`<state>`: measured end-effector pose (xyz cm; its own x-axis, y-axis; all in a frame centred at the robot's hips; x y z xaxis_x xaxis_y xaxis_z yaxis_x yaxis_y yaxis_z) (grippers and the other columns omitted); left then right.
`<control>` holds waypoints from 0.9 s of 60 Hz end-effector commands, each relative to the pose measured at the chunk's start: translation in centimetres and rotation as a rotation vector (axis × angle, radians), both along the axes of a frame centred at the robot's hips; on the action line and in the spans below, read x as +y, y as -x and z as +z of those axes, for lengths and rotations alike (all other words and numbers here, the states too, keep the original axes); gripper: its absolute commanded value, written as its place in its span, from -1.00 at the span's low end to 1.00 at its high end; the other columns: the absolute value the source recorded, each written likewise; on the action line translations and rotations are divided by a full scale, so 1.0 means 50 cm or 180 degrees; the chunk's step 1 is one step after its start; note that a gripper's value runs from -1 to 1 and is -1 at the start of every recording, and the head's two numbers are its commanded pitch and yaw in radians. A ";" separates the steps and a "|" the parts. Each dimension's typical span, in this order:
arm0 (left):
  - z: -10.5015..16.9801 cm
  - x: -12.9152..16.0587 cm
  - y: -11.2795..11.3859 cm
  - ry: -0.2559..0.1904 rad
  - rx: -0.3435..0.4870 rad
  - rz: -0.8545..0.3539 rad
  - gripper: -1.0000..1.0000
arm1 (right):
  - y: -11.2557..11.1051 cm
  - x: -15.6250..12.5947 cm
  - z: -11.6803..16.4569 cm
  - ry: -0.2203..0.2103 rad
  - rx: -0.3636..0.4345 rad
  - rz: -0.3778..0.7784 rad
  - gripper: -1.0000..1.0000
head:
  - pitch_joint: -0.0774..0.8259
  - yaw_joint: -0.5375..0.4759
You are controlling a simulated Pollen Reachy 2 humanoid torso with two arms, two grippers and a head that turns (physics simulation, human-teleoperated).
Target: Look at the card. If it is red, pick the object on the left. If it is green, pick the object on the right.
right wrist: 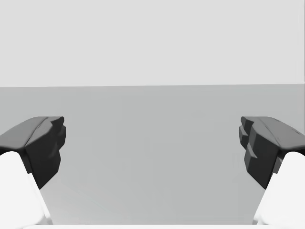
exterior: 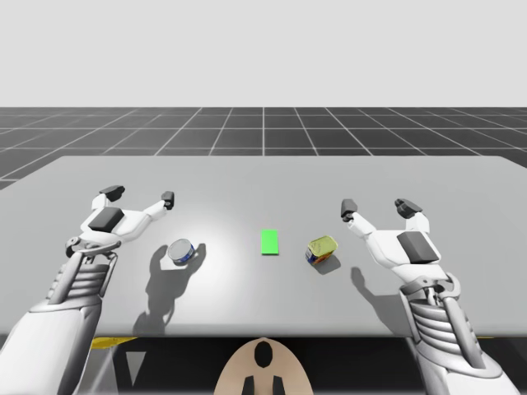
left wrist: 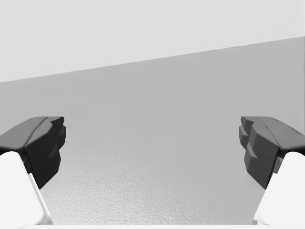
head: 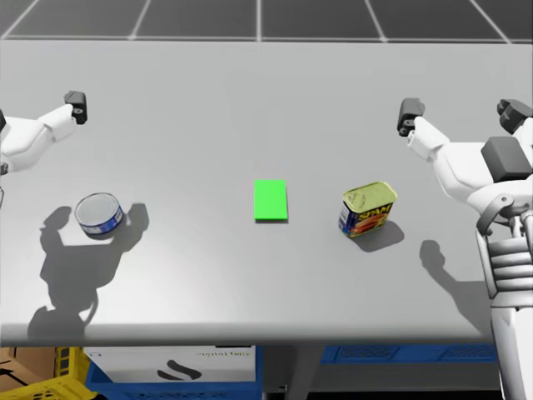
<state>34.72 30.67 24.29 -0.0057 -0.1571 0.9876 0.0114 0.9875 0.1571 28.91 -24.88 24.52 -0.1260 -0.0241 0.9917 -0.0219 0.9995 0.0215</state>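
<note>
At the far left, my left gripper (exterior: pixel 140 196) hovers over the grey table (exterior: pixel 263 177), its fingers spread wide with nothing between them. The left wrist view confirms this, with bare tabletop lying ahead of the parted tips. Just to its right and nearer to me, a round blue can (exterior: pixel 183 252) stands upright, apart from the gripper. The head view adds its pale lid and the arm's shadow falling beside it. The green card (head: pixel 271 200) lies flat in the middle of the table. Near it on the right stands the yellow-lidded boxy can (head: pixel 367 210), upright on the table and touching nothing else. Further right, my right gripper (head: pixel 460 111) hangs released and well open, clear of that can. Its wrist view looks across bare table. Below the table's near edge, the head view shows a yellow crate (head: pixel 46 387) and a blue bin (head: pixel 400 354).
</note>
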 end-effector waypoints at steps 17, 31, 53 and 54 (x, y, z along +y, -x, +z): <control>0.001 -0.003 0.002 0.0006 -0.0009 -0.0002 -1.00 | 0.000 0.004 -0.002 0.0009 0.0003 0.0014 -1.00 | 0.68 -0.15; 0.001 -0.006 0.003 0.0017 -0.0011 -0.0005 -1.00 | 0.000 0.004 -0.001 0.0016 -0.0005 0.0021 -1.00 | 0.70 -0.41; -0.003 -0.009 0.006 0.0053 -0.0003 0.0015 -1.00 | 0.014 0.014 0.010 0.0023 -0.0042 0.0033 -1.00 | 0.69 -0.45; -0.003 -0.010 0.007 0.0053 -0.0003 0.0012 -1.00 | 0.018 0.016 0.011 0.0013 -0.0044 0.0036 -1.00 | 0.69 -0.44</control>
